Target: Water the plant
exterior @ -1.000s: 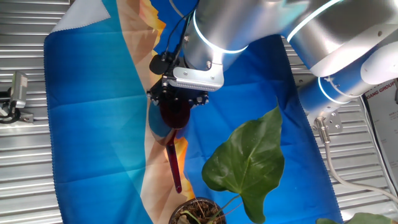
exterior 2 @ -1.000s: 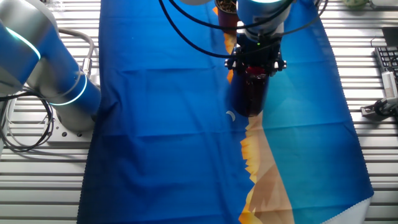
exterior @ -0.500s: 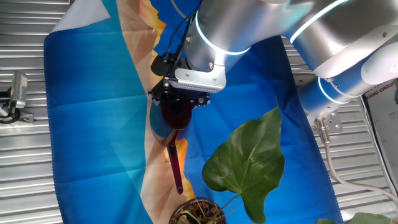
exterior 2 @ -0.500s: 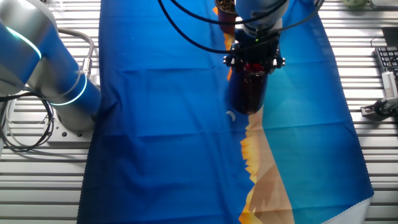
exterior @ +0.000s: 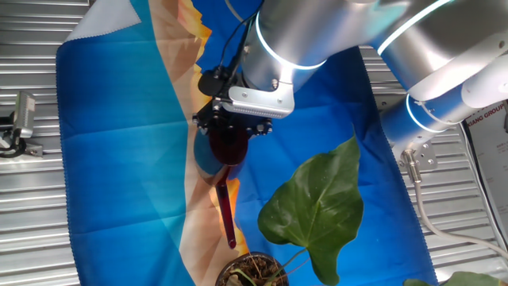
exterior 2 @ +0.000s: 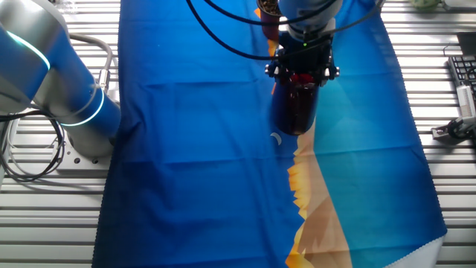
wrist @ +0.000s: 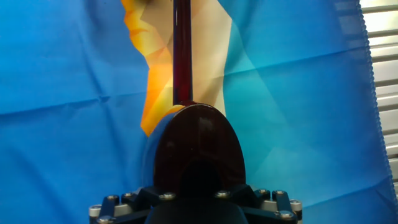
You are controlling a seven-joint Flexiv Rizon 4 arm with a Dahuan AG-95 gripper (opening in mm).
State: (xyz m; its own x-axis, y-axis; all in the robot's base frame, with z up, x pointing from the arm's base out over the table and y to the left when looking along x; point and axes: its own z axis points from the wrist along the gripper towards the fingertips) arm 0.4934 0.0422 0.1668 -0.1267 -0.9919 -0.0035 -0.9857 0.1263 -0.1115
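Above the blue cloth (exterior: 119, 143), the gripper (exterior: 234, 127) is clamped on the dark red watering can (exterior: 226, 147), and the risks are easy to spot. Its long spout (exterior: 226, 210) points toward the plant (exterior: 317, 206), whose pot (exterior: 250, 270) sits at the bottom edge of one fixed view, and the spout tip looks just short of the pot rim, so a pour from this spot would likely wet the cloth rather than the soil. Watch that big heart-shaped leaf (exterior: 321, 202) too: it hangs just beside the spout's path, and a sideways sweep could knock it or tip the pot. The can is held only at its top, so a sharp tilt might let it twist in the grip. As for pose, the arm (exterior: 317, 32) reaches down from above with the wrist turned downward, the can hanging beneath the hand; the hand view looks straight along the can's body (wrist: 198, 146) and out the spout (wrist: 181, 50). From the other fixed view, the can (exterior 2: 296, 104) hangs clear of the cloth.
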